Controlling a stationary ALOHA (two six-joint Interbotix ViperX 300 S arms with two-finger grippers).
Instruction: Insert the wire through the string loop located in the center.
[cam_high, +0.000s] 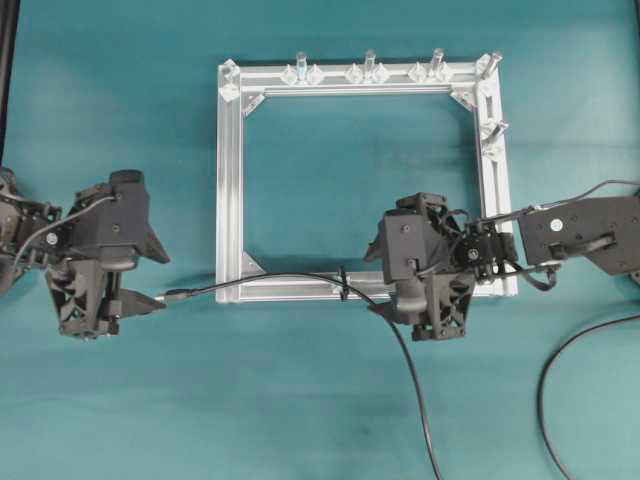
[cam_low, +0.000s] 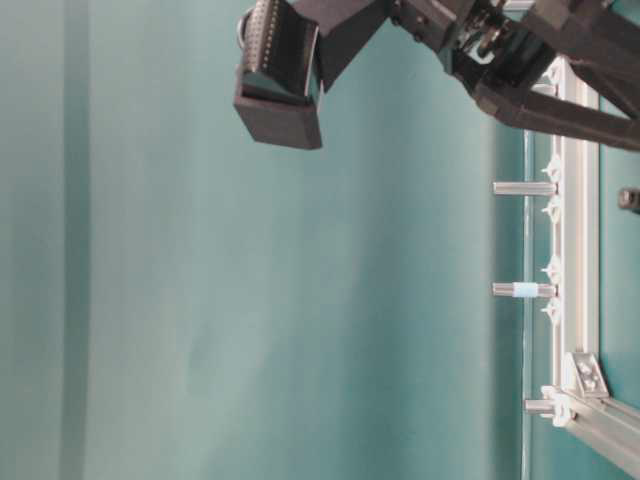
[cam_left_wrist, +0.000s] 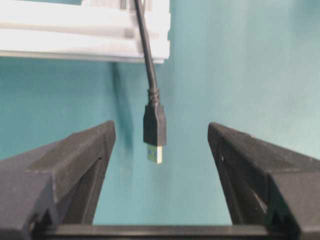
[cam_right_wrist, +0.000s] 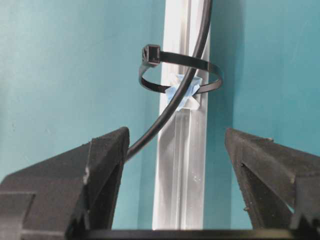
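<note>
The wire (cam_high: 260, 283) is a thin black cable. It comes up from the near table edge, passes through the string loop (cam_high: 343, 283) on the frame's near rail, and ends in a silvery-tipped plug (cam_high: 176, 296) left of the frame. In the right wrist view the wire (cam_right_wrist: 165, 112) threads the black loop (cam_right_wrist: 150, 55) above a blue tape patch. My right gripper (cam_right_wrist: 175, 132) is open astride the rail (cam_right_wrist: 182, 170), just short of the loop. My left gripper (cam_left_wrist: 160, 127) is open, and the plug (cam_left_wrist: 154, 131) hangs between its fingers, touching neither.
The square aluminium frame (cam_high: 228, 180) lies mid-table, with metal pegs (cam_high: 369, 62) standing along its far rail and right corner. A loose black cable (cam_high: 560, 380) curves over the table at the near right. The teal table spreads around the frame.
</note>
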